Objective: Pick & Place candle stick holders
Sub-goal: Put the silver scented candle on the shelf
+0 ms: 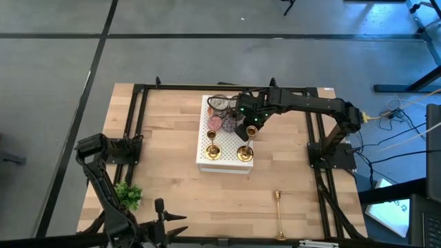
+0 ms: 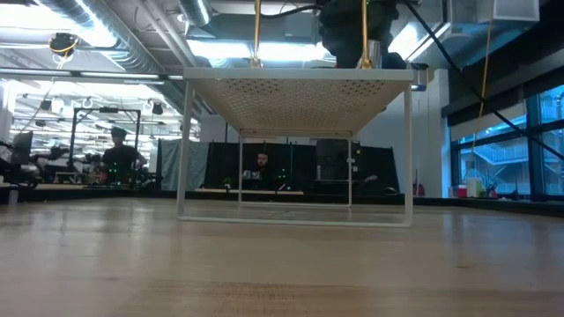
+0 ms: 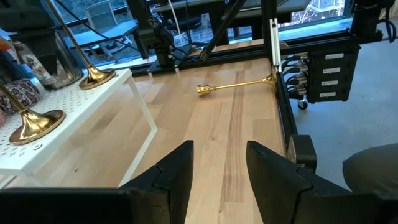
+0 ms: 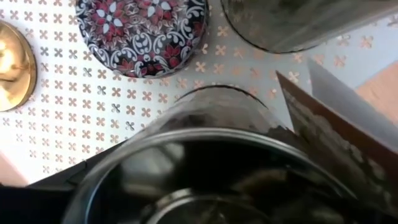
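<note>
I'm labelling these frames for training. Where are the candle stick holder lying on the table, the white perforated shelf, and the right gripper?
Lying candle stick holder (image 1: 279,214): high view, on its stem.
White perforated shelf (image 1: 226,153): high view, on bare top surface.
Right gripper (image 1: 250,131): high view, between its fingertips, above the shelf.

The left gripper (image 3: 217,177) has its fingers (image 3: 177,171) apart over bare wood. Ahead of them a brass candle stick holder (image 3: 239,85) lies flat. Two more (image 3: 37,122) stand upright on a white perforated shelf (image 3: 93,102) beside the fingers.

Crowded white shelf (image 1: 224,162), bare table (image 1: 172,131) around, lone candle stick holder (image 1: 279,213) lying near front edge
</note>
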You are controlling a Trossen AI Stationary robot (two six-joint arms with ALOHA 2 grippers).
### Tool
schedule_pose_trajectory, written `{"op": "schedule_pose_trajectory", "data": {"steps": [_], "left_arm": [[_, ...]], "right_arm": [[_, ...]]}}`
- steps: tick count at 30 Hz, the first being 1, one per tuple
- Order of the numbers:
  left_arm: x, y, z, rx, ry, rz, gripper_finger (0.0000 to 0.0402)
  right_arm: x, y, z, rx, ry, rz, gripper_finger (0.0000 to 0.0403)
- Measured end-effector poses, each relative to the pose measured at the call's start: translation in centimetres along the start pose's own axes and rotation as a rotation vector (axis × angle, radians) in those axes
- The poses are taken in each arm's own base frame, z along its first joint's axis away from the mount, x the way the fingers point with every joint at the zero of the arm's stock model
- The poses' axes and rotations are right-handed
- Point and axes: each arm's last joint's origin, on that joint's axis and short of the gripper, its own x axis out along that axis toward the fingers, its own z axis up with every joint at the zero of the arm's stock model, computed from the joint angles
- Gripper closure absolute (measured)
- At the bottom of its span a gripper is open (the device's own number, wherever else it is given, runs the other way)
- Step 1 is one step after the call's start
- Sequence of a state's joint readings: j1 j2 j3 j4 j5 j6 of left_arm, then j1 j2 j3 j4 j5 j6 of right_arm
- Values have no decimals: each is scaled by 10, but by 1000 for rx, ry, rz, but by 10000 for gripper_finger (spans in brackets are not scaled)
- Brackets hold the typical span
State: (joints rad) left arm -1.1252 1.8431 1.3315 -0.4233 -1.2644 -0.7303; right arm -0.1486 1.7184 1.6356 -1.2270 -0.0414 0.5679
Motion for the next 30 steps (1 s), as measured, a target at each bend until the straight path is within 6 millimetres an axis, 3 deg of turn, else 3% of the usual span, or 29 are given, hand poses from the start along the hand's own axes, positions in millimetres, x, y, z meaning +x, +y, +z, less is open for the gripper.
{"op": "schedule_pose_trajectory", "data": {"steps": [8,19,30], "left_arm": [[0,0,0,0,0,0,258],[0,0,0,0,0,0,258],[0,0,0,-4,4,-5,258]], "right_arm": [[-2,0,0,1,5,-4,6],[-39,5,6,-2,-73,20,5],[-50,7,6,-27,-96,15,4]]}}
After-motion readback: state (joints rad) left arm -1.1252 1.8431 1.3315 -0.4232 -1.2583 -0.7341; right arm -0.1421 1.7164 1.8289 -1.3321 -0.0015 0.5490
